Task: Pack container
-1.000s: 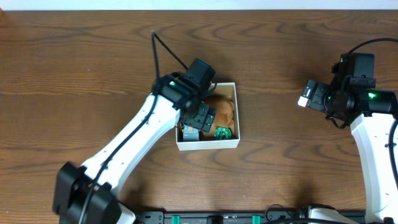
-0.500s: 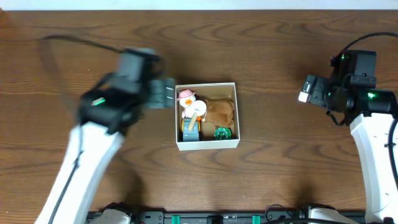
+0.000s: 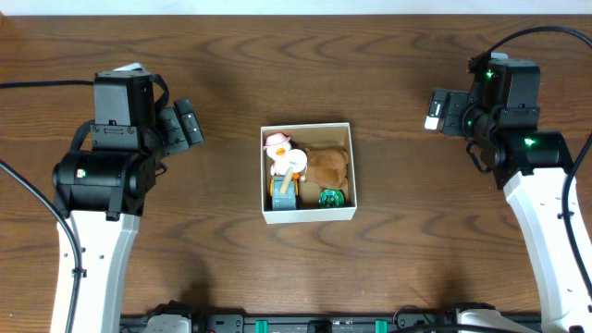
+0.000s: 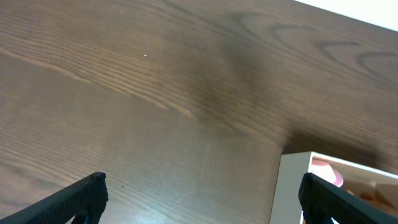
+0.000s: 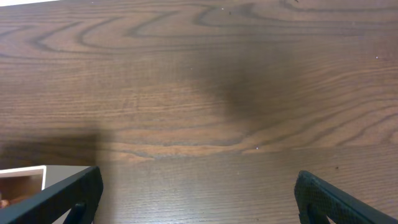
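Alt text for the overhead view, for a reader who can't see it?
A white square container on a wooden table holds a pink-hatted figure, a brown plush and a green disc. The left arm and right arm flank it, apart from it, jaws empty.

Container (image 3: 310, 215) at centre of table (image 3: 416, 250); inside, duck figurine (image 3: 277, 144) back left, plush toy (image 3: 328, 165) beside it, round toy (image 3: 331, 196) front right. Left gripper (image 3: 190, 125) well left of it, right gripper (image 3: 437, 111) well right.

Matt white cardboard container (image 3: 308, 215) – brown floor, dark grained wood table (image 3: 277, 74), fuzzy brown plush toy (image 3: 328, 166)
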Robot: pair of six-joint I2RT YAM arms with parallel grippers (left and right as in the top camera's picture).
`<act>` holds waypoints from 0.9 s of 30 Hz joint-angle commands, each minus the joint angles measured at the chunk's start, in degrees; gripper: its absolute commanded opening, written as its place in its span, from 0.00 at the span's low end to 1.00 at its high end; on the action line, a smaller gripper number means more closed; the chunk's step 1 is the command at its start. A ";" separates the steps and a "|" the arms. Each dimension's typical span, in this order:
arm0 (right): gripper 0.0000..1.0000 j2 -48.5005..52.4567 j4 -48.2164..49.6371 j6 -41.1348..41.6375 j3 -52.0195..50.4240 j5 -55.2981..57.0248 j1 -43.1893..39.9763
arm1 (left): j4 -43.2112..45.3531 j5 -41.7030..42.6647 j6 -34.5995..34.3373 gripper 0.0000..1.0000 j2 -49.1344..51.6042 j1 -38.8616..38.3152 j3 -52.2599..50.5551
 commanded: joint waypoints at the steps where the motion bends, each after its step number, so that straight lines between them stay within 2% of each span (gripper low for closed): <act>1: 0.99 -1.22 -0.87 -0.81 0.04 -0.90 0.72 | -1.57 -0.26 -0.72 0.98 -0.87 -0.11 0.42; 8: 0.99 -11.63 -2.60 0.48 -0.02 0.90 2.19 | -6.64 -0.33 -0.02 0.98 -8.41 -1.86 0.28; 14: 0.99 -22.47 -4.55 1.42 -3.06 6.16 5.22 | -6.95 -0.33 -0.02 0.98 -21.14 -4.87 -4.85; 22: 0.99 -42.62 -4.74 6.56 -19.74 11.85 9.51 | -6.80 -0.24 0.48 0.98 -40.85 -10.67 -21.68; 27: 0.99 -57.86 -9.57 12.02 -30.10 14.05 11.06 | -7.08 2.62 0.50 0.98 -51.04 -12.79 -28.20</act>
